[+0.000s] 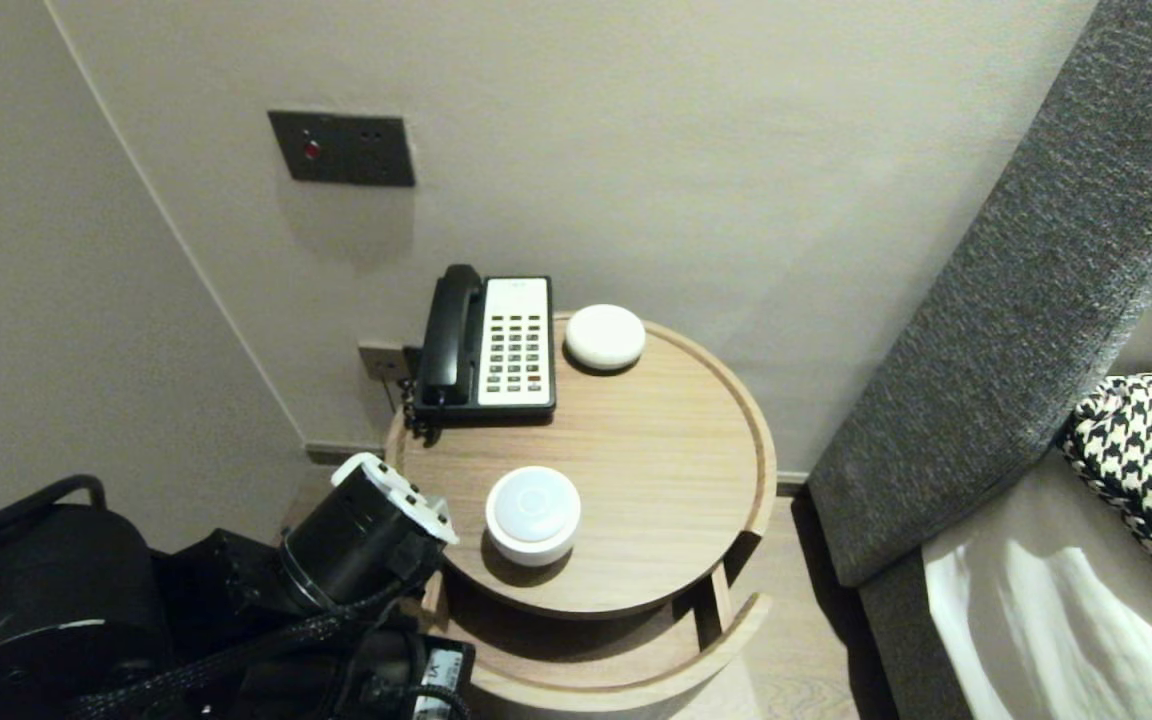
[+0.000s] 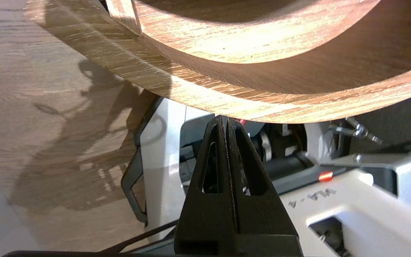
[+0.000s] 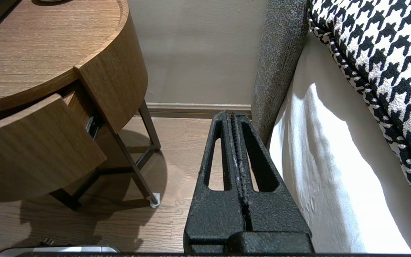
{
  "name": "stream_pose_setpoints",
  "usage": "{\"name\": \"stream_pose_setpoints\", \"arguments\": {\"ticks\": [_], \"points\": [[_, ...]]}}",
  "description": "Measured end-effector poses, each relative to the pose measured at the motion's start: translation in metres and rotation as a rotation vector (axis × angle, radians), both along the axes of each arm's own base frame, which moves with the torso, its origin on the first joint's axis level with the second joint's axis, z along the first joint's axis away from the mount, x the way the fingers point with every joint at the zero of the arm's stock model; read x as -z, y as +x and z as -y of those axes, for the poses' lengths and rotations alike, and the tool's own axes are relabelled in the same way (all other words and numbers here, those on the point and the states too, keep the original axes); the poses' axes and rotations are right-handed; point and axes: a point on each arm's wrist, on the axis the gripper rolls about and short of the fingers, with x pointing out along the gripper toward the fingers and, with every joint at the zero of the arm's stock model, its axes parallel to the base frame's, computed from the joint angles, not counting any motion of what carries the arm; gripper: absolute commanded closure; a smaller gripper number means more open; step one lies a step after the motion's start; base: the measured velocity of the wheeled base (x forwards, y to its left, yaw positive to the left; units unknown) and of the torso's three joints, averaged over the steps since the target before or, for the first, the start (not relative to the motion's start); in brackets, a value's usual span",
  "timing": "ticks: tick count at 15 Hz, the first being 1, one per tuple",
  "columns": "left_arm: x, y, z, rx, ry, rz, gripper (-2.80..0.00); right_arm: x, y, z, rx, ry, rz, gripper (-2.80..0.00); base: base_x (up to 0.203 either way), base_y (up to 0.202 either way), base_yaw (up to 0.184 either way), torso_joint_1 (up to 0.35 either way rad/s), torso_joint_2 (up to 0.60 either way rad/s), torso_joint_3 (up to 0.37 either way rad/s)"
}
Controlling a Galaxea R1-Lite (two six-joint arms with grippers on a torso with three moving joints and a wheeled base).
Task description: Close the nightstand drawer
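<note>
Left end effector (image 2: 226, 119): fingers pressed together, pinching nothing. It points downward at the near left side of the round wooden bench (image 1: 726, 420), with its tips just beside the curved front of the drawer (image 1: 636, 675). Contact cannot be confirmed from the wrist view.

Right end effector (image 3: 231, 115): fingers pressed together, empty, parked low over the floor (image 3: 177, 142) between the bench and the bed (image 3: 319, 150).

Drawer: stands partly out of its housing below the bench top, neither flush nor fully drawn. Its interior lies in shadow, so any contents cannot be made out.

Bench top: a telephone (image 1: 496, 345) at the back, a white puck (image 1: 605, 337) just beside it, and a white round lamp (image 1: 533, 515) near the front edge, close to the left wrist.

Assessment: the drawer is only part-way along its travel. Neither arm carries anything, so any handling of the bench-top items appears not yet begun.
</note>
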Motion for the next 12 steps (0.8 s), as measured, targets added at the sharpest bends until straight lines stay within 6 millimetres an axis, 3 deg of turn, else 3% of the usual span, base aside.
{"name": "stream_pose_setpoints", "arguments": {"ticks": [12], "points": [[-0.018, 0.026, 0.001, -0.076, -0.056, 0.049, 0.0, 0.0, 0.0, 0.0, 0.0, 0.0, 0.0, 0.0, 0.0, 0.0, 0.0, 0.0, 0.0, 0.0]]}}
